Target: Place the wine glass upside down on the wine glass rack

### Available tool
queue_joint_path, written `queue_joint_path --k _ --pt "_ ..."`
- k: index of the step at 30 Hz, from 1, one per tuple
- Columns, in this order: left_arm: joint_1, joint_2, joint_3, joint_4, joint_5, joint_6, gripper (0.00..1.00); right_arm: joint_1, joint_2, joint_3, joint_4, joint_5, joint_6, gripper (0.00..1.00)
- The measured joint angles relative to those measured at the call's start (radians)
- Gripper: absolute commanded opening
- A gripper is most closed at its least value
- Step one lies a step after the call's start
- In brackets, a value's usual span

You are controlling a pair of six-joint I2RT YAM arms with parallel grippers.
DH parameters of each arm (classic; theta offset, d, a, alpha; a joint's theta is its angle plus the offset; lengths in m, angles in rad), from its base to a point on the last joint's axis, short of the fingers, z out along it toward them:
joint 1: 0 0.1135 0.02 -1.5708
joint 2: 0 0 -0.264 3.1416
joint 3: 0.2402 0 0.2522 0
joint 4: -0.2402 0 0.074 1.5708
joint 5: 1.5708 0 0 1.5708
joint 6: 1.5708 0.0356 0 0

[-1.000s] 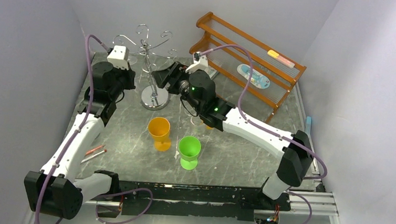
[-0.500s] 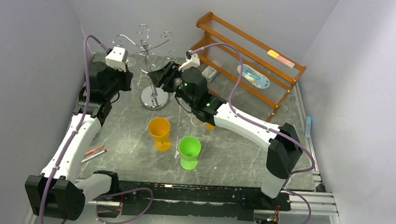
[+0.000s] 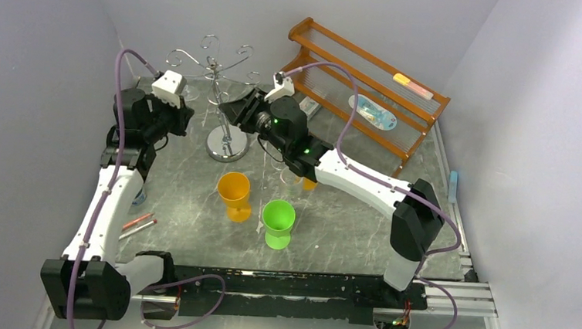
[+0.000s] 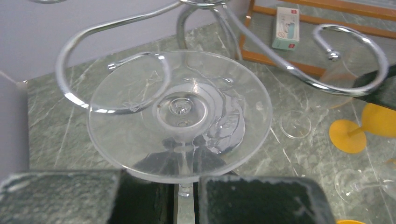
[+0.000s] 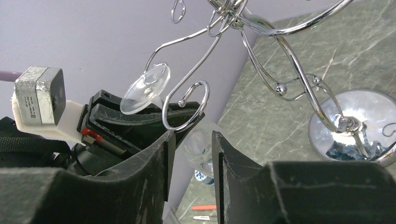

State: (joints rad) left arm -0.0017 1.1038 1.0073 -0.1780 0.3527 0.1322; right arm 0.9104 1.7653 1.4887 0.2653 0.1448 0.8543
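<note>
left wrist view: the left gripper (image 4: 184, 186) is closed on the thin stem of the wine glass (image 4: 180, 112), which is upside down, with its round clear foot turned to the camera. the foot is just beside one curled arm of the wine glass rack (image 4: 62, 70); i cannot tell if they touch. the right gripper (image 5: 192, 140) is partly open near another curl and holds nothing. its fingers (image 5: 154, 177) are black and rough, with scratched edges. the rack is shiny silver wire with small ball ends, on a round mirror base. the table (image 3: 192, 204) looks like dark grey stone with pale veins. the bowl of the glass is hidden behind the foot, and shows only blurred between the right fingers. in the top external view the clear foot of the glass shows faintly just beside the left gripper
</note>
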Motion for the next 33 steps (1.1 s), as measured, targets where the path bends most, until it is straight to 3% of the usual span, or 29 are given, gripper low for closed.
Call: queue_joint_path --k 14,21,33 --pt "0.079 -0.041 -0.042 0.081 -0.048 -0.079 0.05 -0.029 0.05 0.014 -0.04 -0.001 0.017 0.38" --pt "0.08 -0.051 -0.069 0.093 0.11 -0.052 0.05 -0.029 0.021 -0.025 0.021 -0.041 0.005 0.53" --pt "0.08 -0.055 -0.075 0.099 0.384 -0.03 0.05 -0.029 -0.146 -0.092 0.011 -0.101 -0.003 0.61"
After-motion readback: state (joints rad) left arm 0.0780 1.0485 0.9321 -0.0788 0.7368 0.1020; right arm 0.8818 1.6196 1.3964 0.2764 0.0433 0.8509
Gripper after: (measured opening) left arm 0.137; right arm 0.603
